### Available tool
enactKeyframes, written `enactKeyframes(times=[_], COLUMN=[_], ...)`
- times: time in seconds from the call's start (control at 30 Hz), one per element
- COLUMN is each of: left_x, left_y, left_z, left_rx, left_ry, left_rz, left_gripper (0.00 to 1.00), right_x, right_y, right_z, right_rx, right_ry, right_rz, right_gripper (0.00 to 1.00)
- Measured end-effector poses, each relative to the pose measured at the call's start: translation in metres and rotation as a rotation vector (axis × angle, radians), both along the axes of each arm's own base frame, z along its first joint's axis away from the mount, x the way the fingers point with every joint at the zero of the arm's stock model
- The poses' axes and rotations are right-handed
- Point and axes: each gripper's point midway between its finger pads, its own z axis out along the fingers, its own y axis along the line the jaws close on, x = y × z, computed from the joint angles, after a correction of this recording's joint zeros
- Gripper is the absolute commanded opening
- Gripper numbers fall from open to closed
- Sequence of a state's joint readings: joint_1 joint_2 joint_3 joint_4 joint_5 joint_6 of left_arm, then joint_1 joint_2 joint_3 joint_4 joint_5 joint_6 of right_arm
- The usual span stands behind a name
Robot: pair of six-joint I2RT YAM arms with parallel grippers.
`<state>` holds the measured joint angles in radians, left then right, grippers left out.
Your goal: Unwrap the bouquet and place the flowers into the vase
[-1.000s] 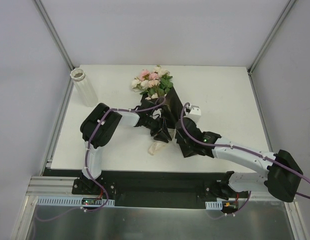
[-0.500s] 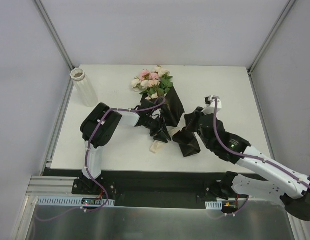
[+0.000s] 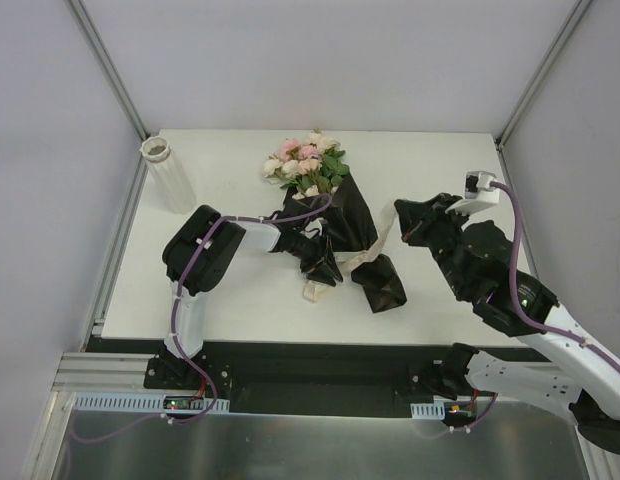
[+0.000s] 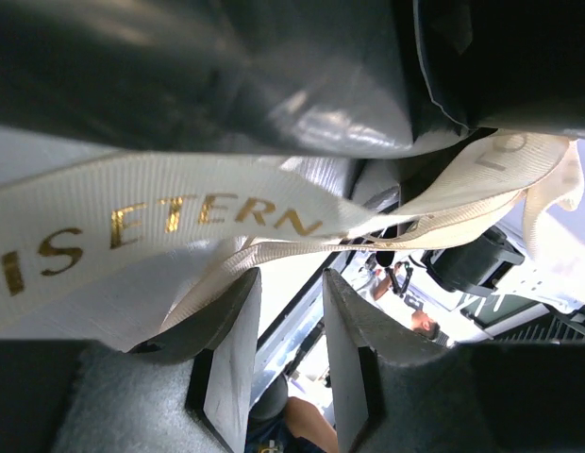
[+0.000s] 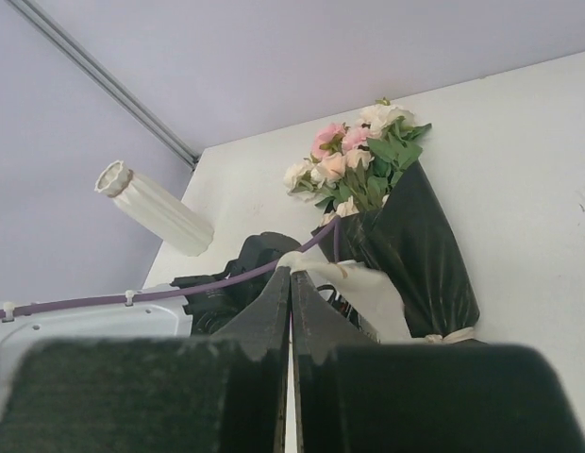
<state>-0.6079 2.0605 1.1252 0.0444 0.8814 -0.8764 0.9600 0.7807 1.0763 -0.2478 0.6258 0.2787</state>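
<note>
Pale grey walls with metal corner posts close in a white surface. The bouquet lies mid-surface in black paper, blooms toward the far edge. The ribbed vase stands at the far left corner, well apart. Of the 2 arms, the left gripper sits at the stem end with its jaws partly apart. The right gripper is pinched together on the cream ribbon, which stretches back to the wrap.

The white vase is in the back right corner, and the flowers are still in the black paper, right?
No: the top view shows the vase in the back left corner. The flowers are still in the black paper.
</note>
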Motion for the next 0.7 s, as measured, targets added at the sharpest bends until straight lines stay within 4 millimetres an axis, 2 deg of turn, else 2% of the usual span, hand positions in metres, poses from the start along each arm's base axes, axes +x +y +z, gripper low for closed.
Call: enactKeyframes(times=[0.2, 0.33, 0.43, 0.57, 0.7], left_x=[0.0, 0.0, 0.001, 0.002, 0.013], left_y=[0.0, 0.0, 0.0, 0.003, 0.009], left_z=[0.0, 0.001, 0.003, 0.012, 0.039], left_rx=[0.002, 0.002, -0.001, 0.009, 0.019], left_ry=[0.0, -0.001, -0.005, -0.042, -0.157], left_rz=[-0.002, -0.003, -0.004, -0.006, -0.006], left_gripper=[0.33, 0.4, 0.43, 0.52, 0.61], right_x=[0.0, 0.001, -0.001, -0.006, -0.012], right_y=[-0.01, -0.028, -0.034, -0.019, 0.003], right_z=[0.001, 0.006, 0.007, -0.002, -0.031], right_rx=[-0.042, -0.084, -0.096, -0.146, -0.223], right_ry=[-0.013, -0.022, -0.023, -0.019, 0.02], right_rz=[-0.029, -0.094, -0.1, -0.007, 0.116], right_gripper=[0.01, 0.01, 0.01, 0.01, 0.01])
